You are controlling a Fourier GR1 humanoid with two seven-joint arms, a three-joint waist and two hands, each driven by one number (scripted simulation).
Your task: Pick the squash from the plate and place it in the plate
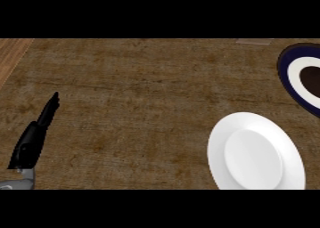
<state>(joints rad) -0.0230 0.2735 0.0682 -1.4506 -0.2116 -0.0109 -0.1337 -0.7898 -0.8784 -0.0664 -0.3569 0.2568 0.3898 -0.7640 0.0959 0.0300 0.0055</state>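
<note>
Left hand (pixel 36 133) at lower left, fingers straight, holding nothing. White plate (pixel 256 153) at lower right, bare. Dark-rimmed plate (pixel 305 80) at upper right edge, partly cropped. Squash nowhere visible. Right hand unseen.

A kitchen: brown counter top (pixel 142 102) with 2 plates, white plate (pixel 256 153) and dark-rimmed plate (pixel 305 80).

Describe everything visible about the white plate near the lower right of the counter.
The white plate is round, plain and glossy, like glazed ceramic, with a broad rim around a shallow, slightly sunken centre. It lies flat on the brown counter at the view's lower right; its lower edge runs out of view. Nothing lies on it and nothing touches it. A dark blue plate sits apart, up and to its right.
</note>
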